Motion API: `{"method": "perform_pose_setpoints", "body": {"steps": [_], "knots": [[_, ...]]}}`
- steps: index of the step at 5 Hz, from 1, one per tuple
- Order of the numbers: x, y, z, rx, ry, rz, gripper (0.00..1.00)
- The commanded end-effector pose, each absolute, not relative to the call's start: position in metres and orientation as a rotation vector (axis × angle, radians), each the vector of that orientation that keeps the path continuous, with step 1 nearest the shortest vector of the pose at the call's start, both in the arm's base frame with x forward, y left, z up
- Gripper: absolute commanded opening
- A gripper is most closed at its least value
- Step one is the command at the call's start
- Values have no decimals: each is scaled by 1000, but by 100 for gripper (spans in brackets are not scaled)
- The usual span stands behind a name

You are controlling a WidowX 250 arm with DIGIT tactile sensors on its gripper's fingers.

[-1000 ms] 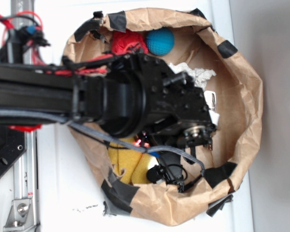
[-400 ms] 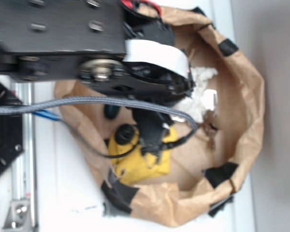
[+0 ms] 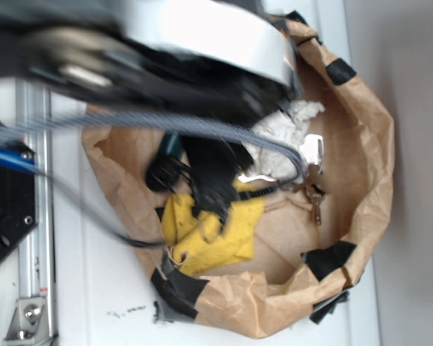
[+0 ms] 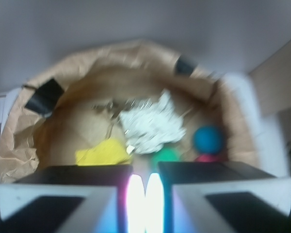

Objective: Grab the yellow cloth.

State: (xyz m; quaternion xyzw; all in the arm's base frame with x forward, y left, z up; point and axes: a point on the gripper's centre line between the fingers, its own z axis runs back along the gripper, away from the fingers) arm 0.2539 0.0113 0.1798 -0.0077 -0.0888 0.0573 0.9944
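yellow cloth [image 3: 215, 234] crumpled on floor of brown paper bag [image 3: 372, 180], lower left part, right under black tool [image 3: 211, 194]; tool tip overlaps cloth's top edge, real contact unclear. Wrist view: cloth [image 4: 103, 154] left, white paper wad [image 4: 150, 127] centre, green ball [image 4: 166, 155], blue ball [image 4: 208, 139] right. Keys [image 3: 314, 202] near wad. Tool too blurry, can't tell how wide it's open or whether it's got anything

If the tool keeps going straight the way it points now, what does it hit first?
Most likely the white paper wad or the bag floor beside it: in the wrist view the tool points between the cloth and the green ball inside the paper bag. Motion blur hides the remaining gap.
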Motion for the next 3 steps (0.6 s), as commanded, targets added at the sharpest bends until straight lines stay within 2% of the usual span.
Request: {"method": "perform_pose_setpoints", "body": {"steps": [1, 2, 3], "knots": [[268, -18, 92, -122, -35, 317, 100], [267, -36, 58, -165, 13, 293, 100], [264, -51, 38, -178, 64, 266, 100]]}}
